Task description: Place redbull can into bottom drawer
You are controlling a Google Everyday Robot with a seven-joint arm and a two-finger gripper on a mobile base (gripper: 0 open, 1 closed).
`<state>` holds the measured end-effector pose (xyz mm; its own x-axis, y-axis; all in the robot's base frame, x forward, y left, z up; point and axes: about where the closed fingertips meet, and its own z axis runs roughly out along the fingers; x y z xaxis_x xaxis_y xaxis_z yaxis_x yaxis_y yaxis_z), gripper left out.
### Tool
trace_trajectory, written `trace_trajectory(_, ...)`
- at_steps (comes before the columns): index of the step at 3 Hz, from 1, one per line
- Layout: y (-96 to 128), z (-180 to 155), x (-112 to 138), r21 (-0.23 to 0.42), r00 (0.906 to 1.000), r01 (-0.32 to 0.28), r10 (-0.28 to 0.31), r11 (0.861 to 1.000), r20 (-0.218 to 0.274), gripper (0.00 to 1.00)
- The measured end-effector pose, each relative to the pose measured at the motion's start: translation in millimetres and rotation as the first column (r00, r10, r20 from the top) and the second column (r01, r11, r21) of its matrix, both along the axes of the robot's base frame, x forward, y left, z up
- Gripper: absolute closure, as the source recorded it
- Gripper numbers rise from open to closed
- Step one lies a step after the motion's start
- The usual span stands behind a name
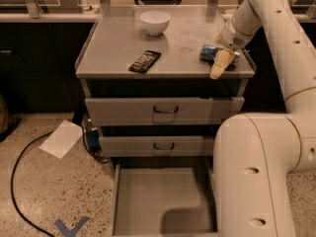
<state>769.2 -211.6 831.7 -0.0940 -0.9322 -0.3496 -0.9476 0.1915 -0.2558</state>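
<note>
The redbull can (208, 52) lies on its side near the right front corner of the grey cabinet top (118, 48), blue and silver. My gripper (221, 63) reaches down from the upper right and sits right at the can, its cream tip in front of the can's middle, so part of the can is hidden. The bottom drawer (163, 196) is pulled out at the foot of the cabinet, with a bare grey floor. My arm's large white link (256, 172) covers the drawer's right side.
A white bowl (155, 21) stands at the back of the cabinet top. A dark snack bar wrapper (145, 61) lies near its front. The two upper drawers (163, 111) are shut. A white paper (61, 138) and a black cable (19, 181) lie on the floor at left.
</note>
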Motion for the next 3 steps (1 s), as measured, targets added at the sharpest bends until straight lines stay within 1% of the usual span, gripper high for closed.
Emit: trace_trajectory(3,0.0,0.1,0.0,0.0,1.0,0.0,0.0,1.0,0.0,0.88)
